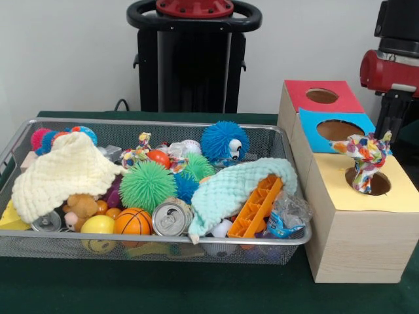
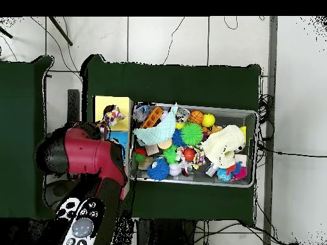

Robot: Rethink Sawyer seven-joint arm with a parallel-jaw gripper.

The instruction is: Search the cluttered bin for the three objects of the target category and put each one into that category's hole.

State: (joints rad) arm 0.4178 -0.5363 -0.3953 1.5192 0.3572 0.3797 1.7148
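Observation:
A multicoloured patterned cloth (image 1: 366, 160) stands halfway in the round hole (image 1: 381, 186) of the yellow-topped wooden box (image 1: 400, 193); it also shows in the overhead view (image 2: 113, 116). My gripper (image 1: 391, 121) shows only as a black body just behind the cloth, under the red arm (image 2: 89, 153). The silver wire-mesh bin (image 1: 131, 238) is full of toys. A speckled knotted rope toy (image 1: 136, 155) lies near its far middle. I see no other such piece for certain.
The blue-topped box (image 1: 311, 127) and the red-topped box (image 1: 298, 91) stand behind the yellow one. The bin holds a pale-yellow cloth (image 1: 62, 173), a mint cloth (image 1: 229, 186), an orange plastic piece (image 1: 258, 206), a can (image 1: 171, 218) and spiky balls (image 1: 147, 185).

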